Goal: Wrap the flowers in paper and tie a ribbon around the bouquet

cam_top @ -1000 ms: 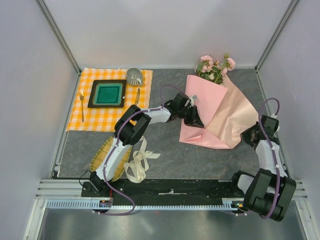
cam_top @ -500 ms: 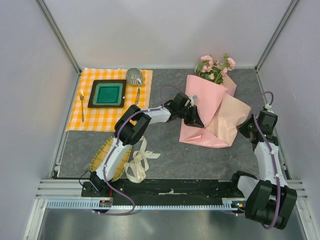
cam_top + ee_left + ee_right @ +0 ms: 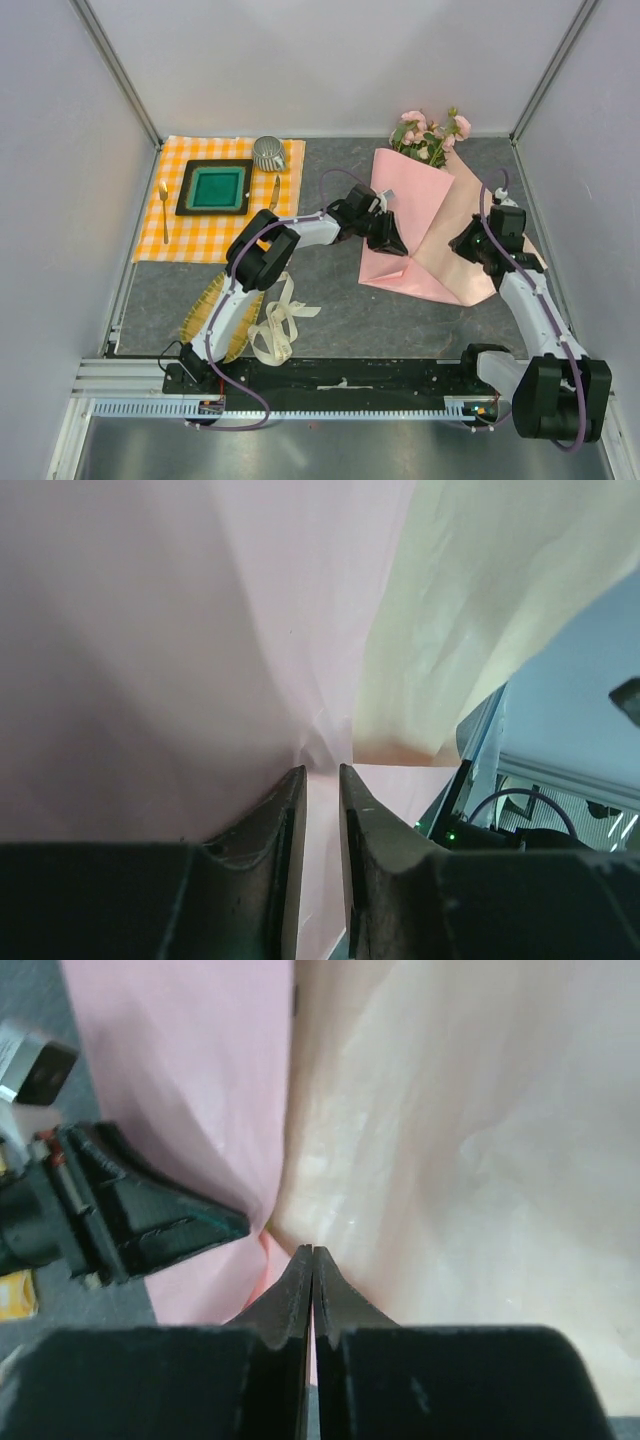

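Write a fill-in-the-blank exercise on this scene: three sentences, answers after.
1. The flowers stick out of the far end of a pink sheet of ____.
2. The ribbon lies loose on the table, on the robot's ____ side.
3. The green tray sits on an orange-checked ____.
Missing words: paper; left; cloth.

flowers (image 3: 430, 130): stems hidden in paper (image 3: 420, 190) | mat (image 3: 200, 310): partly under left arm (image 3: 228, 312)
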`<state>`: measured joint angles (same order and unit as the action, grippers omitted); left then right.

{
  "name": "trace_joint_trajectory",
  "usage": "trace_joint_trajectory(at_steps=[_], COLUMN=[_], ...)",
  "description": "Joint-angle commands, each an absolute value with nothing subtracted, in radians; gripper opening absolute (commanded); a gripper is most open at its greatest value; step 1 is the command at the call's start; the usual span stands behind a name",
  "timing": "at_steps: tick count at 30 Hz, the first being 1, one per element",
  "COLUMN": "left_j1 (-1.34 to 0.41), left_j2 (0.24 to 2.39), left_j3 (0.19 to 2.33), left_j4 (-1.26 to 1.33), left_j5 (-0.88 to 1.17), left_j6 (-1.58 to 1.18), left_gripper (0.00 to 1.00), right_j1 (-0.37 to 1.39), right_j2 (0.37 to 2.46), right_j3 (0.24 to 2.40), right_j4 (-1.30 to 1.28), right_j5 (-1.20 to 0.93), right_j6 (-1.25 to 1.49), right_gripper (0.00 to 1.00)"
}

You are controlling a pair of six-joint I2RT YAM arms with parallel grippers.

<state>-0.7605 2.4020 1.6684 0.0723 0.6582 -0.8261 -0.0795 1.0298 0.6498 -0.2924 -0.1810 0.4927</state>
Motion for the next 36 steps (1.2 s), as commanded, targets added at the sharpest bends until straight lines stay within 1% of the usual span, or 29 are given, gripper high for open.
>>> trace_joint_trajectory(at_steps=[1, 2, 3, 4, 5, 7, 8, 9, 10, 11, 12, 14, 22, 25, 28, 32, 36], left_j1=[-0.775, -0.778, -0.778, -0.781, -0.781, -0.778, -0.778, -0.779, -0.779, -0.778, -0.776, -0.773, -0.772, -0.772, -0.77, -0.769, -0.769], left_j2=[2.313, 2.318, 2.327, 2.335, 2.345, 2.385, 2.399, 2.43, 2.442, 2.45, 2.456, 2.462, 2.459, 2.462, 2.462, 2.462, 2.457], left_j3=[1.641, 1.647, 1.655, 1.669, 1.674, 1.701, 1.715, 1.726, 1.741, 1.746, 1.746, 1.74, 1.733, 1.73, 1.732, 1.729, 1.721], left_j4=[0.092, 0.092, 0.095, 0.1, 0.11, 0.115, 0.089, 0.081, 0.072, 0.06, 0.048, 0.035, 0.011, 0.009, 0.006, 0.006, 0.008], left_j5=[0.666, 0.67, 0.693, 0.702, 0.709, 0.718, 0.719, 0.724, 0.724, 0.723, 0.718, 0.707, 0.698, 0.695, 0.695, 0.695, 0.69], left_j6=[-0.795, -0.792, -0.795, -0.804, -0.813, -0.831, -0.834, -0.836, -0.839, -0.841, -0.842, -0.836, -0.816, -0.813, -0.813, -0.811, -0.813], left_gripper=[0.27, 0.28, 0.29, 0.3, 0.32, 0.34, 0.34, 0.34, 0.33, 0.31, 0.3, 0.28, 0.27, 0.27, 0.27, 0.26, 0.25], right_j1=[-0.08, -0.098, -0.121, -0.158, -0.278, -0.415, -0.502, -0.53, -0.555, -0.63, -0.658, -0.708, -0.723, -0.706, -0.647, -0.568, -0.566], right_j2=[1.097, 1.112, 1.124, 1.143, 1.146, 1.166, 1.181, 1.196, 1.231, 1.252, 1.265, 1.273, 1.333, 1.371, 1.413, 1.422, 1.451], right_j3=[0.796, 0.84, 0.856, 0.865, 0.851, 0.81, 0.781, 0.77, 0.753, 0.723, 0.704, 0.654, 0.65, 0.629, 0.635, 0.617, 0.618], right_j4=[-0.466, -0.509, -0.579, -0.595, -0.595, -0.546, -0.531, -0.503, -0.482, -0.465, -0.43, -0.368, -0.258, -0.201, -0.221, -0.238, -0.252], right_j5=[0.185, 0.245, 0.289, 0.322, 0.252, 0.145, 0.117, 0.12, 0.095, 0.043, 0.003, 0.002, 0.07, 0.037, 0.107, 0.268, 0.316], right_j6=[0.5, 0.511, 0.52, 0.529, 0.537, 0.551, 0.557, 0.581, 0.598, 0.609, 0.627, 0.626, 0.525, 0.526, 0.54, 0.578, 0.606], right_gripper=[0.13, 0.41, 0.51, 0.62, 0.81, 0.89, 0.95, 0.98, 0.98, 0.98, 0.98, 0.98, 0.98, 0.98, 0.95, 0.79, 0.72])
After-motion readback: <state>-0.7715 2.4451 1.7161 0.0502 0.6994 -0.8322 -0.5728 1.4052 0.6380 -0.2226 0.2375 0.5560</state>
